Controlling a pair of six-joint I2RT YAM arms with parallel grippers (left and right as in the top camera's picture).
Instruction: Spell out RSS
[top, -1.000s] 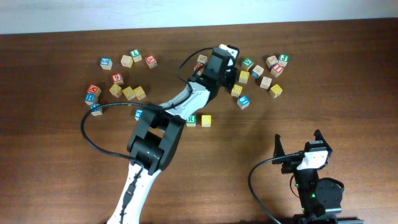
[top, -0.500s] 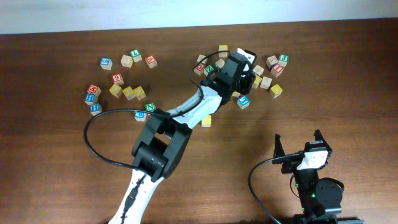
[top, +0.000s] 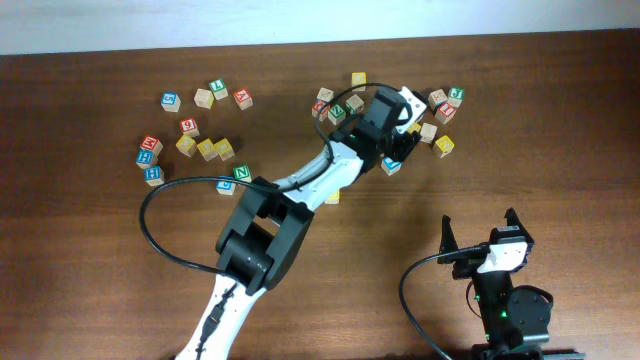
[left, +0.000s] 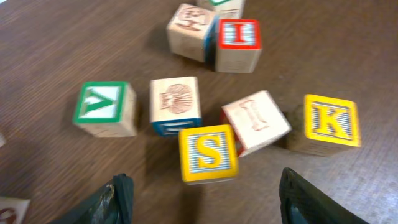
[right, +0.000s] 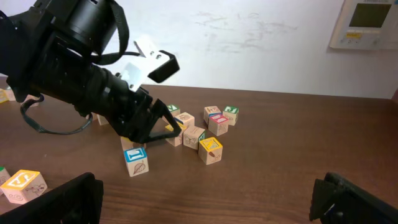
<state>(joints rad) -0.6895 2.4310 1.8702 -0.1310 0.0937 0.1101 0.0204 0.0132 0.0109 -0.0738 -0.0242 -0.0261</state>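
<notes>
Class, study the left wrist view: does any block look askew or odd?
Nothing is damaged. The pale I block sits twisted at an angle, crowded between the yellow S block and the K block, while its neighbours sit squarer.

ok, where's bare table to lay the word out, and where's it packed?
Bare table between the left arm and the right arm; more left of the left arm, nearer the robot than the left group of blocks. Packed: the right group of blocks around the left arm's open jaws, yellow S block included.
</notes>
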